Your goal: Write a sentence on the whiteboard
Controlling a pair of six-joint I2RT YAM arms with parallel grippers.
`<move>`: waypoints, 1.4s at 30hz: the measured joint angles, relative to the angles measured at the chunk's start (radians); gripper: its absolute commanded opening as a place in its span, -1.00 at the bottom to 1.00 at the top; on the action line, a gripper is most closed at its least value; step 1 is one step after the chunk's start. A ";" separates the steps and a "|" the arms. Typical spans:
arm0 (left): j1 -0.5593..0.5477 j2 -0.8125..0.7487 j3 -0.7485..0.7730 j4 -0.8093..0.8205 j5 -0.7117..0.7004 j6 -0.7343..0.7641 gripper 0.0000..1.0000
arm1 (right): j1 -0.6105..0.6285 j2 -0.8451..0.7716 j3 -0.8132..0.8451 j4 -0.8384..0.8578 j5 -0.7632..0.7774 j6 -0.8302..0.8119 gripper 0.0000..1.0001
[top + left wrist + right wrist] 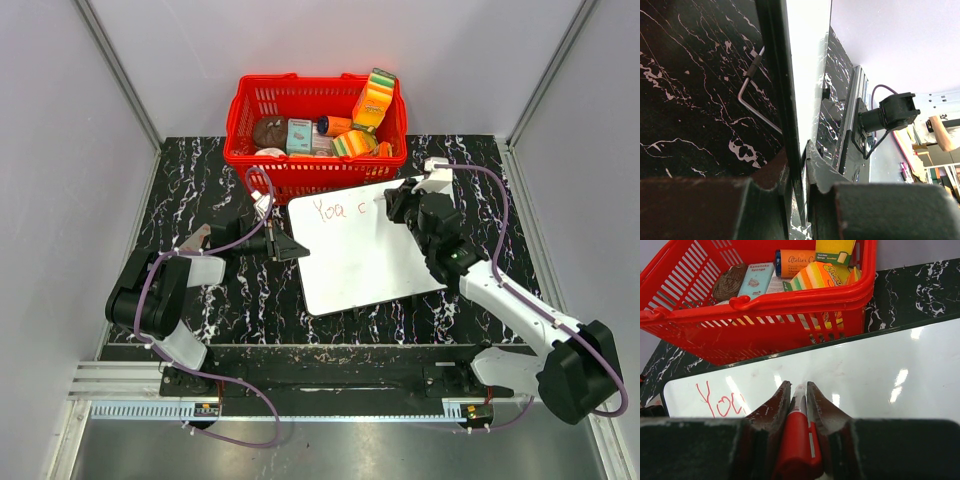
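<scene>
A red plastic basket (310, 172) sits at the far side of the black, white-veined bench (200, 180), between pale walls (330, 40). Inside it lie a brown woven round thing (269, 131), a teal box (299, 135) labelled "Kamenoko Sponge", an orange tube (335, 125) on its side and a striped sponge pack (352, 143). A taller yellow-and-orange pack (375, 98) stands in the right corner. A metal rail (300, 405) runs along the near edge.

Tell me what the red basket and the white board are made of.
The red basket looks like moulded plastic: slotted walls, shiny rim. The whiteboard seems a smooth glossy coated sheet, since lamps reflect off it; its core is unclear.
</scene>
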 measured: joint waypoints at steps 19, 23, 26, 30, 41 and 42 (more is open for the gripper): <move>0.000 0.000 0.000 0.000 0.000 0.000 -1.00 | 0.000 0.018 0.000 0.001 -0.057 0.016 -1.00; -0.001 0.000 0.000 0.000 0.000 0.000 -1.00 | -0.001 0.018 0.000 0.000 -0.076 0.018 -1.00; -0.001 0.000 0.000 0.000 0.000 0.000 -1.00 | -0.001 0.018 -0.001 -0.003 -0.079 0.018 -1.00; -0.001 0.000 0.000 0.000 0.000 0.000 -1.00 | -0.001 0.006 -0.016 -0.007 -0.080 0.023 -1.00; -0.001 0.000 0.000 0.000 0.000 0.000 -1.00 | -0.001 -0.022 -0.055 -0.008 -0.070 0.037 -1.00; -0.001 0.000 0.000 0.000 0.000 0.000 -1.00 | -0.001 -0.022 -0.055 -0.008 -0.068 0.038 -1.00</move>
